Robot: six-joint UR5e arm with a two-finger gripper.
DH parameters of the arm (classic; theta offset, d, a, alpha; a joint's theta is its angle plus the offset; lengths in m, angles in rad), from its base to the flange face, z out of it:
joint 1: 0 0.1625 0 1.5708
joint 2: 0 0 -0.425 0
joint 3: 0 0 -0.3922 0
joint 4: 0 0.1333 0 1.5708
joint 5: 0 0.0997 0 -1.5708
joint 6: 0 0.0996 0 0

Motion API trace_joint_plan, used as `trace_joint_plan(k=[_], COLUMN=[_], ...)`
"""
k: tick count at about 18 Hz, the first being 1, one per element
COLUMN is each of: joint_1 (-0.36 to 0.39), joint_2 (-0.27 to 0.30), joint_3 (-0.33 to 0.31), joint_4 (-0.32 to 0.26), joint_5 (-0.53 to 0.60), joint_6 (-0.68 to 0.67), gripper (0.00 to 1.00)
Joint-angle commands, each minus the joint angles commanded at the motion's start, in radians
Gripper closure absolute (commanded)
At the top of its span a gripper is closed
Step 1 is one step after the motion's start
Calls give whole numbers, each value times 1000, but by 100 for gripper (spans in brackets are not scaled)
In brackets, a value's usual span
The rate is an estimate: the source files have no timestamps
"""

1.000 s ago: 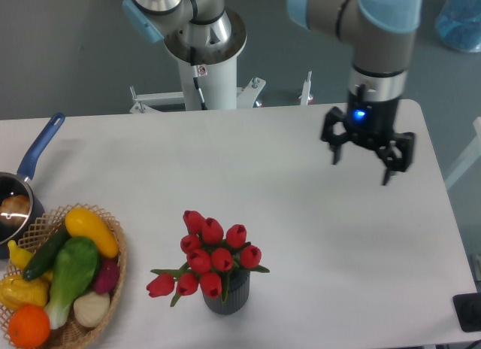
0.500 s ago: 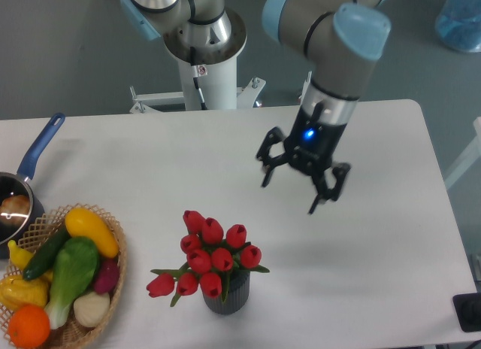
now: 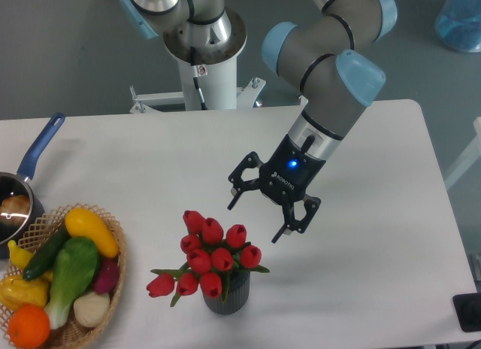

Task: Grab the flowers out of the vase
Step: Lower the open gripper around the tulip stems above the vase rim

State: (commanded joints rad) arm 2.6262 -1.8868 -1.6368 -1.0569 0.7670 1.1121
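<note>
At far left sat one saucepan [image 3: 16,189] above one wicker basket [image 3: 109,285] heaped with vegetables. Low and centre, about nine red tulip flowers [image 3: 209,252] with green stems stood in one dark ribbed vase [image 3: 226,295]. Just above to their right hung the gripper [image 3: 254,217], fingers spread wide, holding nothing.

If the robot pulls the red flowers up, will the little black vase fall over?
Maybe. The vase looks small and narrow, and the flowers spread wider than it, so it seems top-heavy and apt to tip. One bud droops left, so the stems are probably bendy. The open gripper may need a straight upward pull.
</note>
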Motion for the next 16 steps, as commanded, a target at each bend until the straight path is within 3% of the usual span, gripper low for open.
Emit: trace_joint_plan(k=[6, 10, 14, 16], joint_1=[-5, -5, -8, -21], joint_2=[-29, -69, -84, -98], joint_3=[32, 51, 58, 57], joint_4=[8, 92, 104, 145], joint_5=[-32, -92, -92, -91], joint_6=[3, 0, 6, 8], gripper=[0, 0, 0, 0])
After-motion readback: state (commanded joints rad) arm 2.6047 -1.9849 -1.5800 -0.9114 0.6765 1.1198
